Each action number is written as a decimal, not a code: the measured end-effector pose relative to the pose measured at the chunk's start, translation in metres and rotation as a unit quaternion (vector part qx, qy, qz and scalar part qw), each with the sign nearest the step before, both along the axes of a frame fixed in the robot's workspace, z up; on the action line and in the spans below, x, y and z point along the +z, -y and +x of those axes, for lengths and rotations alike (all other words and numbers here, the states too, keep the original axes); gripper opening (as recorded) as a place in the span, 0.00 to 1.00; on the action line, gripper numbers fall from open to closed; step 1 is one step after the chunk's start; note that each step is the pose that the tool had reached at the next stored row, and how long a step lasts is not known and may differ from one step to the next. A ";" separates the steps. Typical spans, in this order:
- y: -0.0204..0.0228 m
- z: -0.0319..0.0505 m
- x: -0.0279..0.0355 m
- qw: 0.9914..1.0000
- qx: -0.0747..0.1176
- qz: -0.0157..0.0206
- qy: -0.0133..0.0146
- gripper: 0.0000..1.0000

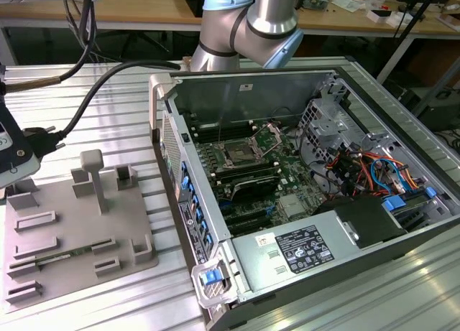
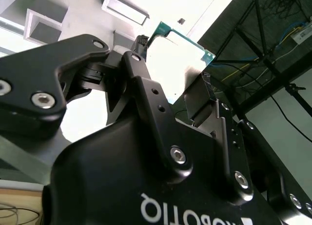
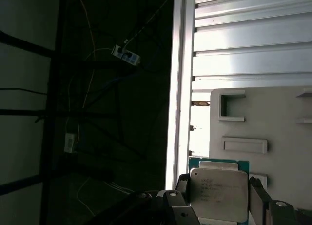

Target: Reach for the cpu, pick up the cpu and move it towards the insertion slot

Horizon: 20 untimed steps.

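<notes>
1. Silvery cpu [image 3: 218,195] sits pinched from both sides by the gripper [image 3: 219,186], over the grey tray [image 3: 273,117].
2. Open computer case [image 1: 244,94] holds the green motherboard [image 1: 287,174] with its insertion slot [image 1: 237,156].

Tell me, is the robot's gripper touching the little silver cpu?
Yes. In the first wrist view the gripper holds the cpu between its fingers.
</notes>
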<state>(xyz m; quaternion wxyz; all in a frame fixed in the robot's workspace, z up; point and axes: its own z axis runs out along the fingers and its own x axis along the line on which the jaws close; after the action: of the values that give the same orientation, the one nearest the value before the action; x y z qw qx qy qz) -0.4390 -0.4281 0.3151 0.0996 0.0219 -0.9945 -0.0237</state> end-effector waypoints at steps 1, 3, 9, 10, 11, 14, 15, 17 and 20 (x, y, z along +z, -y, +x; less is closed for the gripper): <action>0.0000 0.0000 0.0000 1.000 0.000 0.000 0.000 0.55; 0.0000 0.0000 0.0000 1.000 0.000 0.000 0.000 0.55; 0.0001 -0.0002 0.0001 1.000 0.000 0.000 0.000 0.55; 0.0000 -0.0004 0.0003 1.000 0.000 0.000 0.000 0.55; 0.0000 -0.0004 0.0007 1.000 0.000 0.000 0.000 0.55; 0.0000 -0.0003 0.0025 1.000 0.000 0.000 0.000 0.55; 0.0000 -0.0003 0.0033 1.000 0.000 0.000 0.000 0.55; 0.0000 -0.0003 0.0045 1.000 0.000 0.000 0.000 0.55; 0.0000 -0.0003 0.0062 1.000 0.000 0.000 0.000 0.55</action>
<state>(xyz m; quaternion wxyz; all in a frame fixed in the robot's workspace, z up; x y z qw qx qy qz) -0.4394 -0.4282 0.3213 0.0995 0.0219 -0.9945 -0.0238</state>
